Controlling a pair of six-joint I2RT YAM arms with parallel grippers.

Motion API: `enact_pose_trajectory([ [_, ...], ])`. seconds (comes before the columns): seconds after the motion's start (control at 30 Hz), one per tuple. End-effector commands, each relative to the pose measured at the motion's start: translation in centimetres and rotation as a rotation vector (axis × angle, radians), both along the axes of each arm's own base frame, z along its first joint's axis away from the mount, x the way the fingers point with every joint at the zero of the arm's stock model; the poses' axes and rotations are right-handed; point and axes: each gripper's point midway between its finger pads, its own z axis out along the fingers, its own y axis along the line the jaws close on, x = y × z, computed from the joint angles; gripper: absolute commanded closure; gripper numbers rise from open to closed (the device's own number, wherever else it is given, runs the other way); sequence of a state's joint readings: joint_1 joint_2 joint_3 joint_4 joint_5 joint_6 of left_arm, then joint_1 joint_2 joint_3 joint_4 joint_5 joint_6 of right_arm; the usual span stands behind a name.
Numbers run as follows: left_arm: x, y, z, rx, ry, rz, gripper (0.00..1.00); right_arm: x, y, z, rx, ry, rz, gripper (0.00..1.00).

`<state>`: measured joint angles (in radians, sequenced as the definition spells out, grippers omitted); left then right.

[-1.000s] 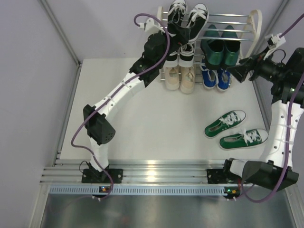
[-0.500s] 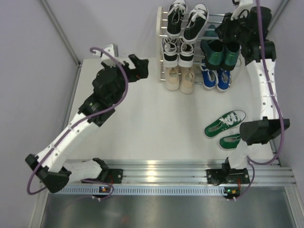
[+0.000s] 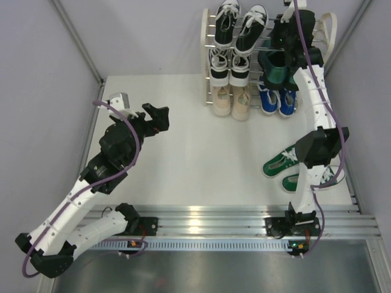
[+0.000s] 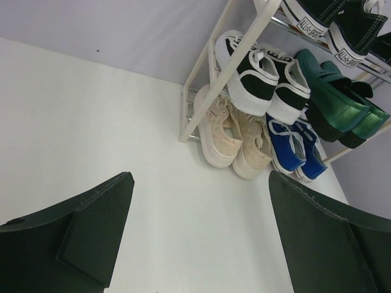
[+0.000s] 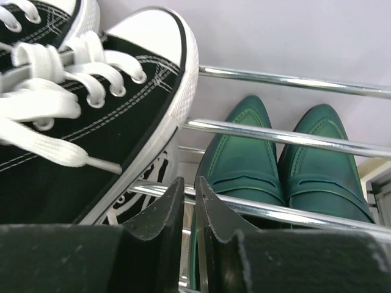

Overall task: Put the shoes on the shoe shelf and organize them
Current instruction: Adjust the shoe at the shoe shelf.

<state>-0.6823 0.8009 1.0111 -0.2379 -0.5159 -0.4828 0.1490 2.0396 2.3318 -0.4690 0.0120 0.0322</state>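
The left claw [image 3: 157, 115], seen from above, hangs over the bare left side of the white worktop [image 3: 201, 152], well apart from every shoe. The right claw [image 3: 284, 36] reaches to the top tier of the shoe shelf [image 3: 330, 24], on its right side. Five pairs sit on the shelf. One pair of black-and-white sneakers [image 3: 241, 24] is top left, with a second black-and-white pair [image 3: 231, 66] below it. The beige lace-ups [image 3: 232, 97] are lowest on the left. On the right are the dark green dress shoes [image 3: 284, 68], and beneath them the blue sneakers [image 3: 278, 101]. The green sneakers [image 3: 290, 160] lie on the worktop, partly hidden by the right arm.

Left wrist view: the left claw's two fingers [image 4: 91, 226] stand wide apart, holding nothing, facing the shelf's left end across bare worktop.

Right wrist view: the right claw's fingers [image 5: 171, 210] are drawn almost together, only a thin slit between them and nothing gripped. They hover just above a chrome bar [image 5: 287, 82], beside the toe of a black-and-white sneaker, with the dress shoes visible through the bars below.

The green sneakers look like the last pair to shelve, and the top right space appears free. To do it well, the right claw should lift clear without catching the white laces. It should grip each sneaker firmly by its side wall, then set it flat across two bars beside its neighbours.
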Motion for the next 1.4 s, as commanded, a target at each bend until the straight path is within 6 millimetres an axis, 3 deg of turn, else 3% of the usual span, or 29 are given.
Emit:
enact_pose_trajectory([
  [0.0, -0.3, 0.8, 0.6, -0.023, -0.011, 0.027, 0.03, 0.1, 1.0, 4.3, 0.059, -0.127, 0.014, 0.87],
  [0.2, -0.5, 1.1, 0.2, -0.021, 0.000, 0.038, 0.02, 0.9, 3.2, 3.4, 0.090, -0.123, 0.069, 0.87],
  [0.33, -0.9, 1.5, 0.1, -0.036, -0.002, 0.043, 0.03, 1.6, 3.6, 2.4, 0.107, -0.113, 0.056, 0.88],
  [0.7, -1.2, 1.9, -0.5, -0.045, 0.016, 0.053, 0.02, 3.4, 3.9, 4.3, 0.123, -0.218, 0.056, 0.89],
  [0.97, -1.0, 1.5, -0.6, -0.038, 0.022, 0.045, 0.02, 3.7, 4.5, 3.9, 0.131, -0.221, 0.085, 0.89],
  [1.37, -1.1, 1.2, -0.8, -0.063, 0.029, 0.029, 0.02, 3.1, 7.8, 4.9, 0.150, -0.258, 0.151, 0.89],
])
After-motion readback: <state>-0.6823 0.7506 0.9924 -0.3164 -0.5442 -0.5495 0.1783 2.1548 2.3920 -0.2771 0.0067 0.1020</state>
